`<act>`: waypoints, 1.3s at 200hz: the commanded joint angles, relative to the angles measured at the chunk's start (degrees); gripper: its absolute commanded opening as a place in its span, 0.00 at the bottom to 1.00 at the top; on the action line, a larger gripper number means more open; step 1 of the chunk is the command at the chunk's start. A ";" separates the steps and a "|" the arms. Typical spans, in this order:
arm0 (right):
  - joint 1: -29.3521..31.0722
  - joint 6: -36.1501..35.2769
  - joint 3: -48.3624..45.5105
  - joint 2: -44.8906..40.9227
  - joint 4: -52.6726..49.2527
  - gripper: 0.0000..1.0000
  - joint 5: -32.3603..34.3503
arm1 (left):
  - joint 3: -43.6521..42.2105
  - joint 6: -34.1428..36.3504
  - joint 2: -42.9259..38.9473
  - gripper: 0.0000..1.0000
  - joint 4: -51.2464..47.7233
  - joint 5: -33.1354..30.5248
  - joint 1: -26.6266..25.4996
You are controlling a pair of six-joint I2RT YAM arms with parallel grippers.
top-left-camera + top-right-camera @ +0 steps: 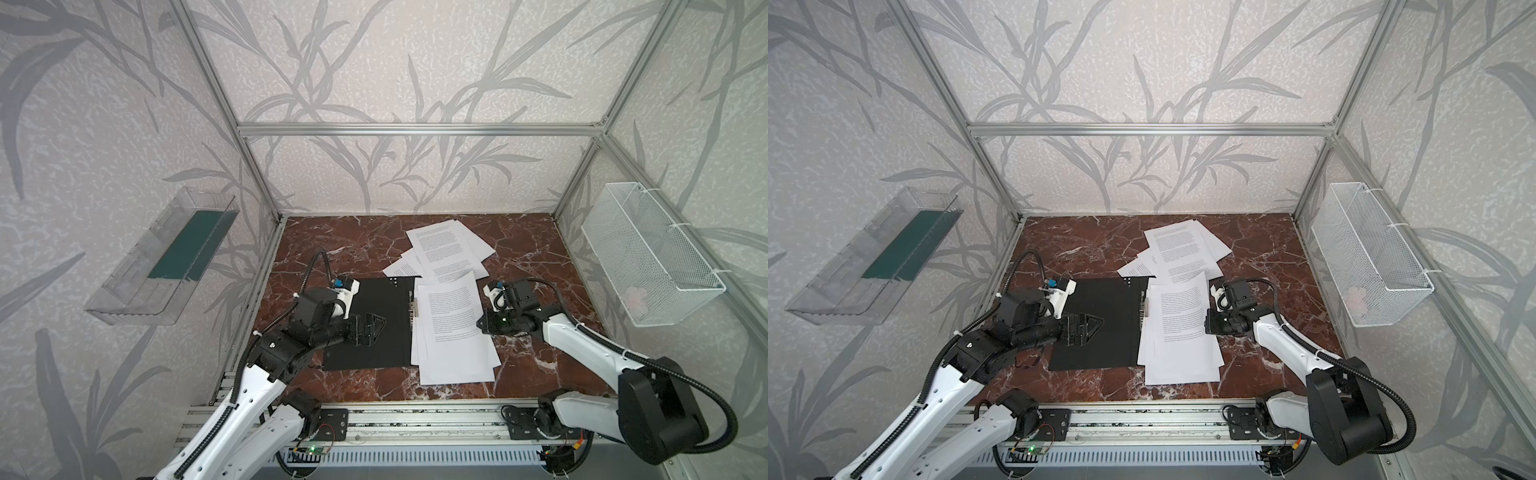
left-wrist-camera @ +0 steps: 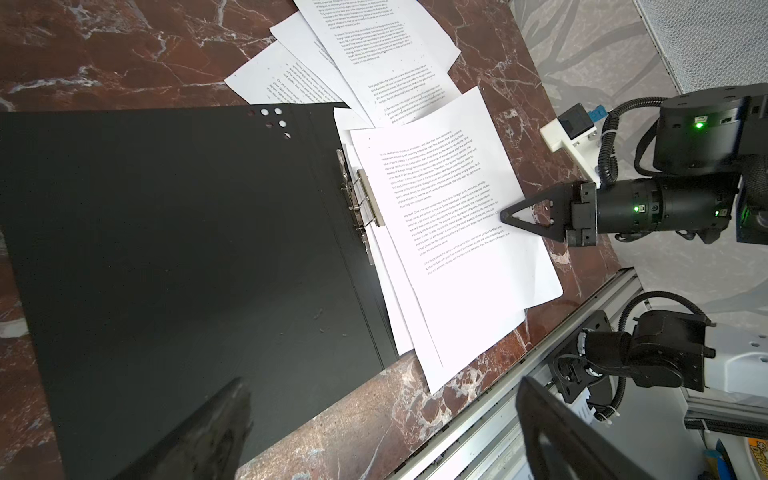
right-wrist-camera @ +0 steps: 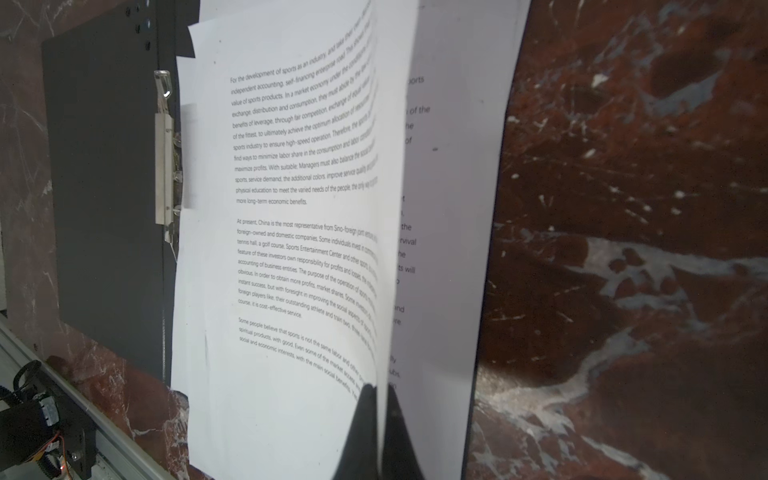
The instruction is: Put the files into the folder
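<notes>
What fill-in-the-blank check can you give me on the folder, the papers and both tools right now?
1. The folder lies spread flat on the table with its ____ inside facing up.
2. The right tool is ____ on the edge of the top sheet.
3. The left tool is above the folder with its jaws ____.

Missing words: black; shut; open.

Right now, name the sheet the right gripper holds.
Top sheet of the stack beside the folder: its edge curls up in the right gripper; others lie flat.
</notes>
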 commanded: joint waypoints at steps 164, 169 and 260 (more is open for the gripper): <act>0.00 5.49 -2.38 1.16 8.32 0.09 -6.68 | -0.60 0.61 0.83 0.99 0.11 1.11 0.54; 0.00 5.48 -2.39 1.09 8.44 0.10 -6.73 | -0.56 0.61 0.83 0.99 0.07 1.13 0.57; 2.26 5.68 -1.34 2.03 9.52 0.19 -5.95 | -0.62 0.57 0.74 0.99 0.07 1.20 0.68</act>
